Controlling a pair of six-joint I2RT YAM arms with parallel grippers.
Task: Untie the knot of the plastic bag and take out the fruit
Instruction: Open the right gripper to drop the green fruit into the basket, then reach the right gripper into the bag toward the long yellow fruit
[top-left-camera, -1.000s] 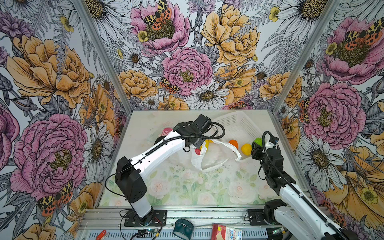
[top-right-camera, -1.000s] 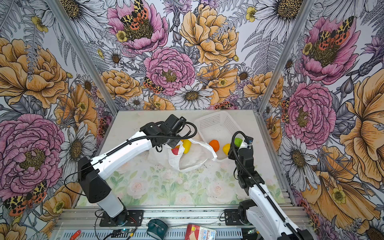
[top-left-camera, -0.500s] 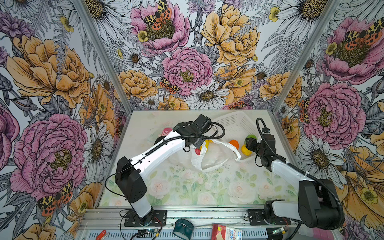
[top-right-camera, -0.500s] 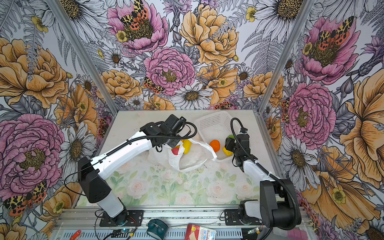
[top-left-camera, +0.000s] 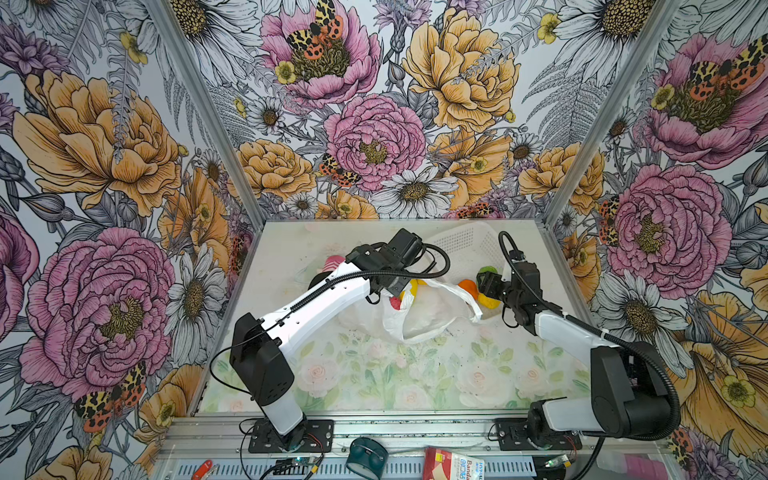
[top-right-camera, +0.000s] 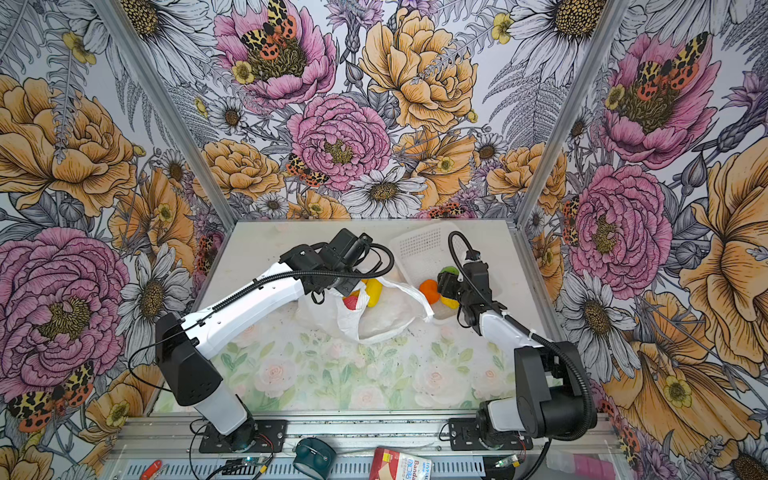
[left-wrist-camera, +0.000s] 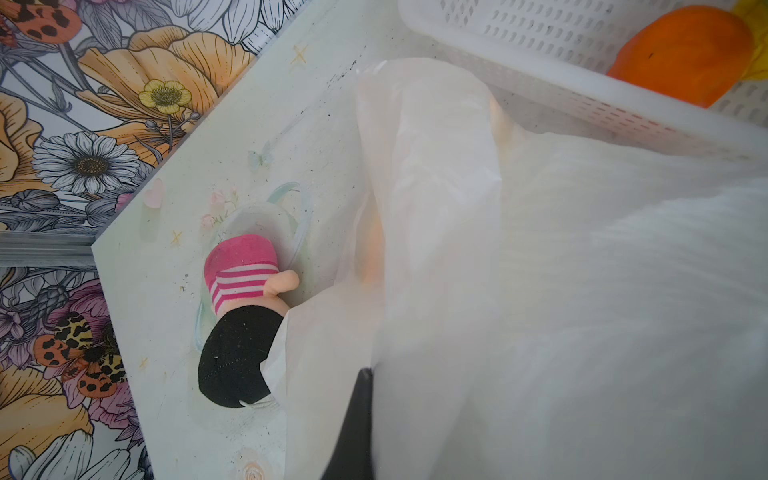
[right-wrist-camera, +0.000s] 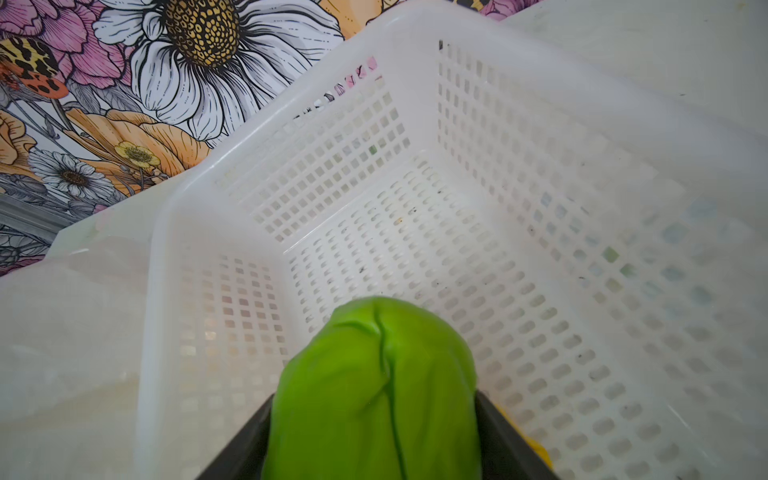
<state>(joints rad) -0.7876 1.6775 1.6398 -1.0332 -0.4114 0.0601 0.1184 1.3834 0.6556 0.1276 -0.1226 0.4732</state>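
Right hand (top-left-camera: 488, 286) grips a glossy green fruit (right-wrist-camera: 374, 382) over a white perforated basket (right-wrist-camera: 540, 124). Left hand (top-left-camera: 392, 286) pinches the thin white plastic bag (top-left-camera: 424, 316).

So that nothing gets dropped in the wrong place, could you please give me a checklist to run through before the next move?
1. The green fruit sits between the fingers of the right tool: ok.
2. The right tool is above the basket, not the table: ok.
3. There is free floor in the basket beside the orange fruit: ok.
4. The left tool is shut on the plastic bag: ok.
5. The plastic bag is untied, its mouth open: ok.
6. The plastic bag is emptied: not ok; a yellow fruit and a red fruit show in its mouth.
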